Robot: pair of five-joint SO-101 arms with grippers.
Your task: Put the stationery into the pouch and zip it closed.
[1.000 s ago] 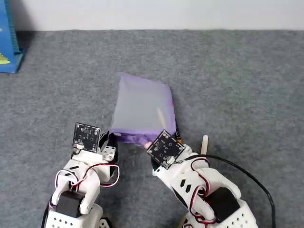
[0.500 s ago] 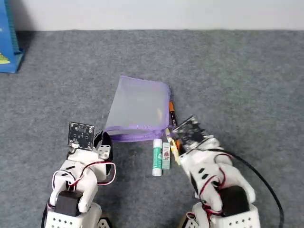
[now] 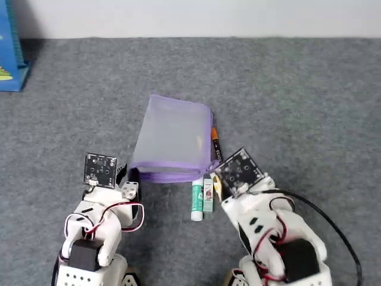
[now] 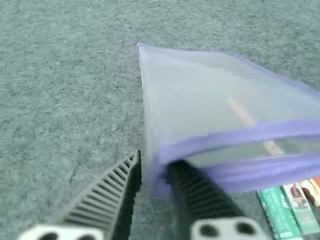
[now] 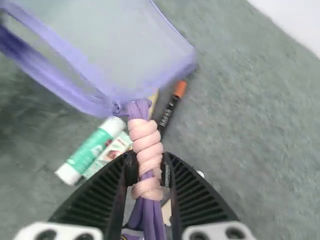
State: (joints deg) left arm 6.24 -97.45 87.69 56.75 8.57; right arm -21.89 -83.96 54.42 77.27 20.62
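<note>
Left pincer [image 4: 154,164] slightly open around a corner of translucent purple mesh pouch [image 4: 210,100]; right pincer [image 5: 148,159] clamped on knotted pink-and-purple zip cord [image 5: 142,131].

right pincer [image 5: 145,162] with pull cord [image 5: 145,140] swung off pouch [image 3: 172,137], glue stick [image 3: 197,200] uncovered

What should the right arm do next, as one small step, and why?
Probably open the right gripper and let go of the cord, freeing it for the glue stick. The glue stick, eraser and pen lie outside the pouch, whose corner sits loose between the left gripper's fingers.
</note>
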